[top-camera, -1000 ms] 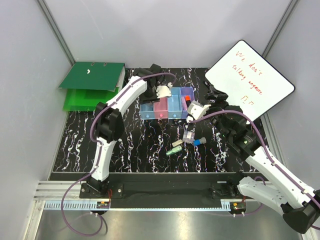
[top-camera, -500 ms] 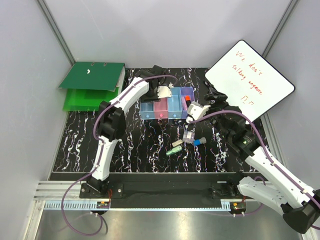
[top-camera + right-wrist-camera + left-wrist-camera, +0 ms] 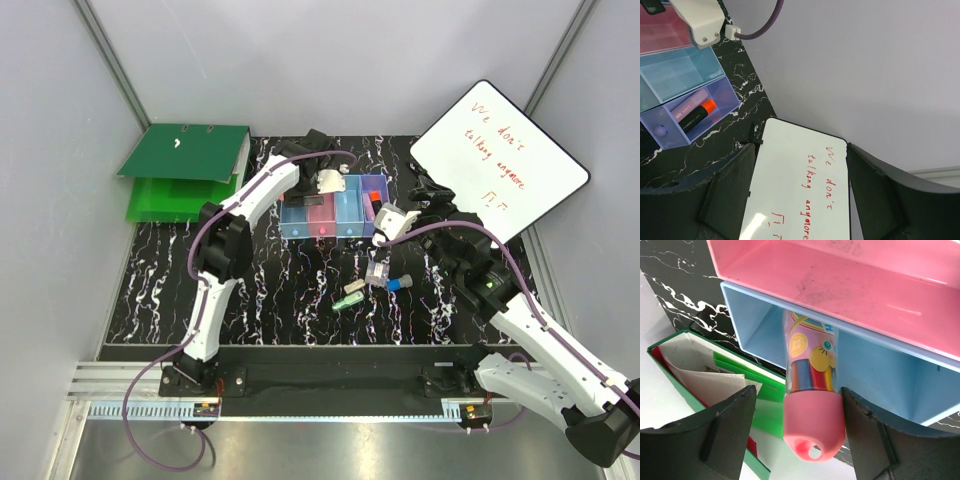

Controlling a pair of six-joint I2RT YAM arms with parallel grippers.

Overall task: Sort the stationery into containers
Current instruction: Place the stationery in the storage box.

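Note:
The pink-capped tube (image 3: 810, 390) of the stationery points nose-down into the leftmost blue bin (image 3: 760, 330) of the containers (image 3: 322, 231). Its cap sits between the jaws of my left gripper (image 3: 799, 432), which is open, with a clear gap on the left side. From above, that gripper (image 3: 326, 183) hangs over the bins' back edge. My right gripper (image 3: 393, 221) is open and empty, just right of the purple bin (image 3: 715, 107), which holds an orange-tipped marker (image 3: 694, 114). Clear (image 3: 377, 272), blue (image 3: 400, 283), beige (image 3: 354, 286) and green (image 3: 347, 300) pieces lie loose in front of the bins.
Green binders (image 3: 185, 160) are stacked at the back left, close to the left blue bin. A whiteboard (image 3: 500, 165) with red writing leans at the back right, straight ahead of my right gripper. Grey walls enclose the table.
My left gripper's jaws have spread apart around the pink-capped tube over the left blue bin. The right arm has stayed still.

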